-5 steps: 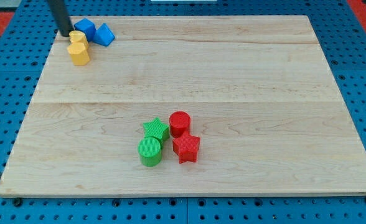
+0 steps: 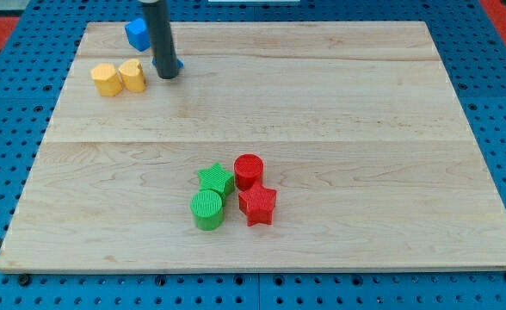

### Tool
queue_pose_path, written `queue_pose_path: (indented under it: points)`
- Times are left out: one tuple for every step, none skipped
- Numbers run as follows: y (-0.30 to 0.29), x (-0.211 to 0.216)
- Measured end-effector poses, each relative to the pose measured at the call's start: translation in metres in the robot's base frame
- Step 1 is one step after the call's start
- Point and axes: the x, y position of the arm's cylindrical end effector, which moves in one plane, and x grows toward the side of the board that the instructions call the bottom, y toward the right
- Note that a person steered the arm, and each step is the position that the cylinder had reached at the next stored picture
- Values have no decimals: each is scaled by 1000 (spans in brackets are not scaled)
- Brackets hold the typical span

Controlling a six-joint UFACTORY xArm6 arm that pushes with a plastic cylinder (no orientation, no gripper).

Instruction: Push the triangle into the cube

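Observation:
My tip [image 2: 166,76] rests on the board near the view's top left. A blue block, probably the triangle [image 2: 178,65], is almost hidden behind the rod; only a sliver shows at the rod's right edge, touching the tip. The blue cube [image 2: 135,33] sits up and to the left of the tip, partly covered by the rod, with a gap between it and the sliver. Two yellow blocks [image 2: 107,79] [image 2: 133,75] lie side by side just left of the tip.
A green star [image 2: 214,179], a green cylinder [image 2: 207,209], a red cylinder [image 2: 248,170] and a red star [image 2: 257,205] cluster at the bottom centre. The board's top edge [image 2: 253,22] runs close behind the blue cube.
The rod moved right and down, from left of the blue and yellow blocks to their right. The blue blocks shifted right and separated. The yellow blocks now sit side by side instead of stacked in line.

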Motion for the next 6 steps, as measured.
queue_pose_path:
  points:
    - [-1,-8]
    - [4,-26]
    - [4,-37]
    - [47,-27]
    - [79,-34]
    - [24,-40]
